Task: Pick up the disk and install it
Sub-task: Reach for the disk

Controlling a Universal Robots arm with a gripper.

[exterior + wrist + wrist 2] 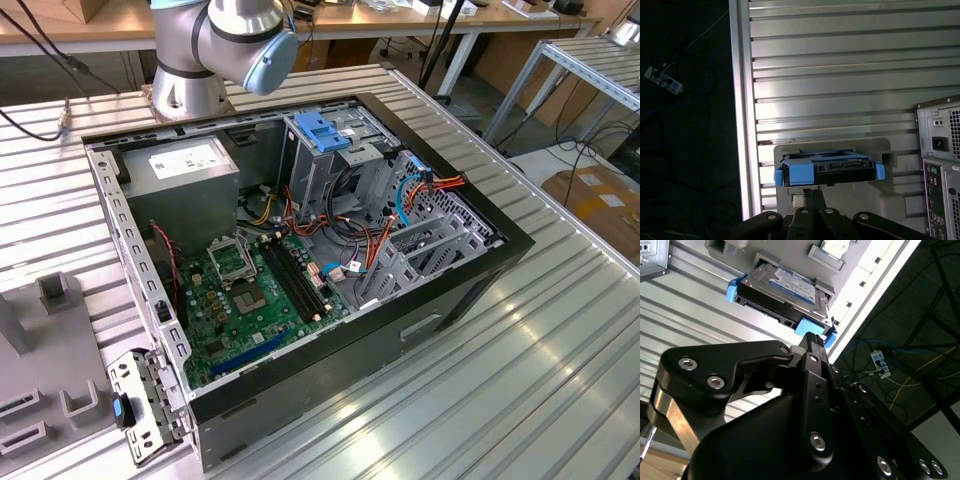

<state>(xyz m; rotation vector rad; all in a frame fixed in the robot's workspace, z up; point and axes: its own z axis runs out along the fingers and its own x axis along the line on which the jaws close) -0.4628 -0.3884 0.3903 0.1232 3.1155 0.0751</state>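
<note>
Hand [813, 338] well above disk [789, 286], grip unclear; ribbed metal table [840, 75], cables [879, 360] on floor [920, 300].

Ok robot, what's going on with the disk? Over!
Gripper still well above the disk. Disk sits in grey holder, not lifted. Nothing between them.

Silver arm [188, 62], light-blue cap [273, 60]; black tool [812, 340]

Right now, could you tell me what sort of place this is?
Likely a robotics lab bench for computer assembly: an open computer case on a ribbed metal table, the robot arm beside it, workbenches behind.
</note>
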